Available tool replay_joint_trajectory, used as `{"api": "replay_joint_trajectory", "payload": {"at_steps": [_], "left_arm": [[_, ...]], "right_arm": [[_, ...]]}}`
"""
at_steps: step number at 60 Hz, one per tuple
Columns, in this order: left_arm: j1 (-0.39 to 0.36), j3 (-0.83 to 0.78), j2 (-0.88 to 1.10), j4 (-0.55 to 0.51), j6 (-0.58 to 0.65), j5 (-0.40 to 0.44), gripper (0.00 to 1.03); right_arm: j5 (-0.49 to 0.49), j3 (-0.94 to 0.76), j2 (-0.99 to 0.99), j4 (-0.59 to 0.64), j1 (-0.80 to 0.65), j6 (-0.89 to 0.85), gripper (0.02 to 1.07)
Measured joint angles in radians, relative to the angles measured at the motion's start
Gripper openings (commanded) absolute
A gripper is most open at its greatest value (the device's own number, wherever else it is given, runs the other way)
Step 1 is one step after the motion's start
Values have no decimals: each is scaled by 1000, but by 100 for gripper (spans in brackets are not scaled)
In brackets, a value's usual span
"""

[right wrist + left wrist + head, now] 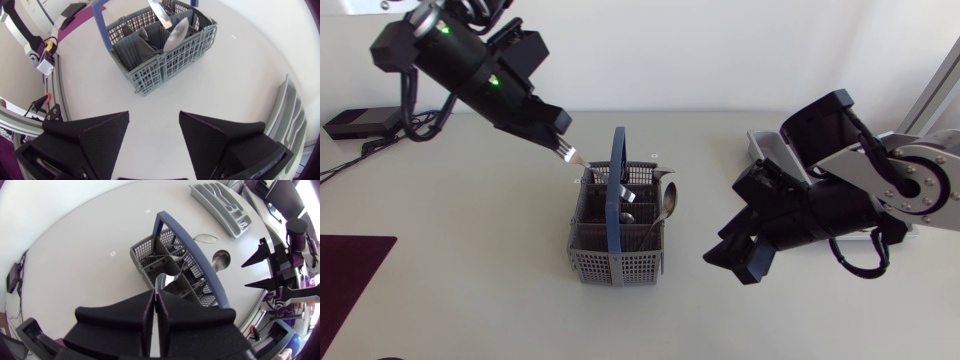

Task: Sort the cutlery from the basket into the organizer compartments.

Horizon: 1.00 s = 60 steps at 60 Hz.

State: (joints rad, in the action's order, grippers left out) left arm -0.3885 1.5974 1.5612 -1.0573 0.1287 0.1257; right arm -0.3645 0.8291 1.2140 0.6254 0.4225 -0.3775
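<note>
The basket (620,235), grey mesh with a blue arched handle, stands upright near the middle of the tabletop (470,260). It holds several pieces of cutlery in its compartments, among them a spoon (667,200) that leans bowl-up against the wall on the side towards the right arm.

The left gripper (558,138) hangs above the tabletop just beside the basket, at its far corner on the left arm's side. Its jaws are together, clamped on a thin silver cutlery piece (569,154) whose end protrudes towards the basket rim. The piece is a fork.

The right gripper (732,256) is held low, near the basket but apart from it, on the opposite side. Its jaws stand wide apart with nothing between them, and point at the basket wall.

The organizer (222,204), a grey tray with lengthwise compartments, lies beyond the right arm, well apart from the basket. In the head view the arm hides most of it.

A dark maroon mat (350,275) lies at the tabletop edge on the left arm's side.
</note>
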Motion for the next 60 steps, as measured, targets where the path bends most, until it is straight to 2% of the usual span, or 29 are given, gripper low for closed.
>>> {"api": "replay_joint_trajectory", "payload": {"at_steps": [21, 27, 34, 37, 41, 53, 60], "left_arm": [[213, -73, -124, -23, 135, 248, 3], [233, -63, -149, -66, 170, 261, 3], [229, -16, -166, -113, 211, 263, 3], [217, 19, -175, -126, 228, 254, 3], [186, 65, -192, -132, 243, 196, 3], [21, 185, -252, -129, 265, 0, 4], [-29, 224, -265, -116, 264, -37, 4]], "right_arm": [[26, 0, -6, 1, 36, 0, 75], [57, 0, -30, 6, 45, 0, 75], [90, 21, -80, 37, 55, 0, 83], [101, 50, -98, 56, 61, -1, 84], [109, 100, -117, 69, 61, -11, 85], [113, 217, -157, 83, 61, -26, 86], [116, 228, -185, 82, 61, -35, 88]]}}
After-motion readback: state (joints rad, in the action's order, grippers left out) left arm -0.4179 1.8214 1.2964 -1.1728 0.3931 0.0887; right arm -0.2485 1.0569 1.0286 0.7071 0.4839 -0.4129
